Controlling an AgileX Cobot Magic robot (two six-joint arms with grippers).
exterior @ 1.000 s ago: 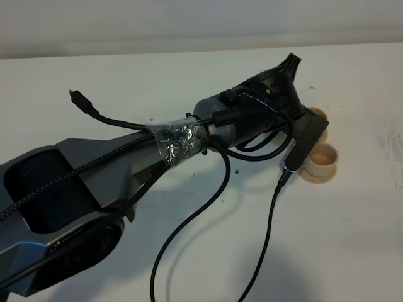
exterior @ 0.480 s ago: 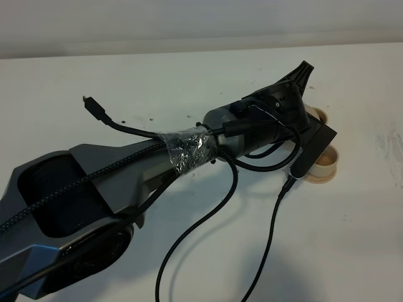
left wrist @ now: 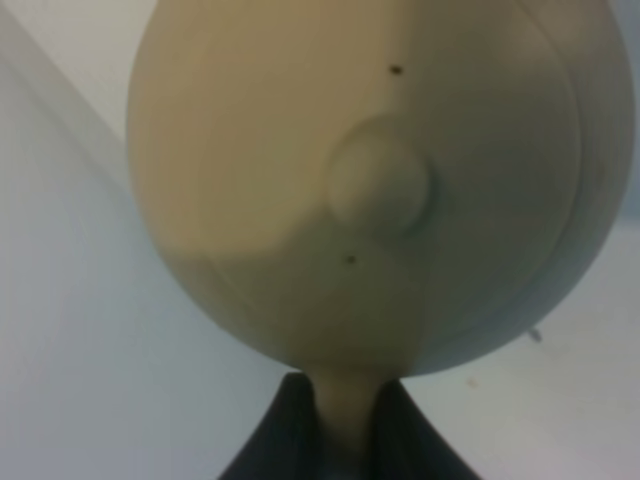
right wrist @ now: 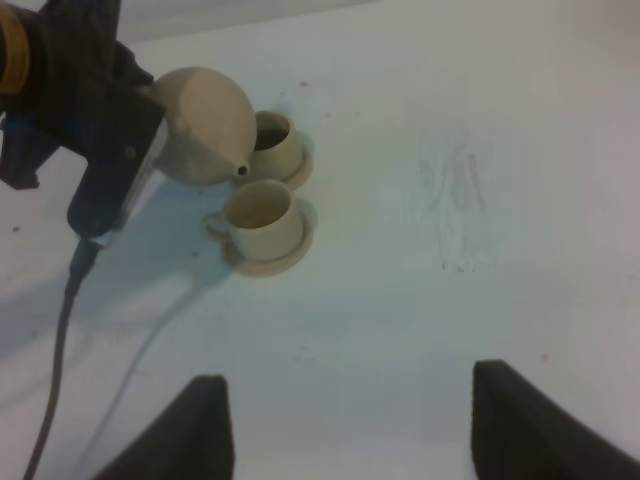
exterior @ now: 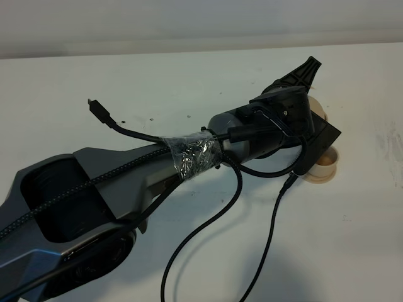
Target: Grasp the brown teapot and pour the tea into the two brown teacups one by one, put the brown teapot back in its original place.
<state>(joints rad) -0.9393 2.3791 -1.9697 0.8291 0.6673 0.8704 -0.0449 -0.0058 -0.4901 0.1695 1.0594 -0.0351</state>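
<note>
The brown teapot (right wrist: 205, 125) hangs tilted in my left gripper (left wrist: 345, 435), which is shut on its loop handle. Its domed lid and knob (left wrist: 380, 190) fill the left wrist view. The spout (right wrist: 240, 170) points down between the two brown teacups. The far teacup (right wrist: 272, 140) looks dark inside. The near teacup (right wrist: 260, 215) looks pale inside, and part of it shows past the arm in the exterior view (exterior: 327, 163). Each cup stands on its small saucer. My right gripper (right wrist: 360, 430) is open and empty, well back from the cups. The teapot's wide saucer is out of view.
The left arm (exterior: 189, 154) with loose black cables (exterior: 208, 220) crosses the white table (exterior: 352, 239) and hides most of the teapot and far cup in the exterior view. Faint grey smudges (right wrist: 455, 185) mark the table beside the cups.
The left wrist has moved right and nearer and rolled over. It now covers more of the near cup and of the far cup.
</note>
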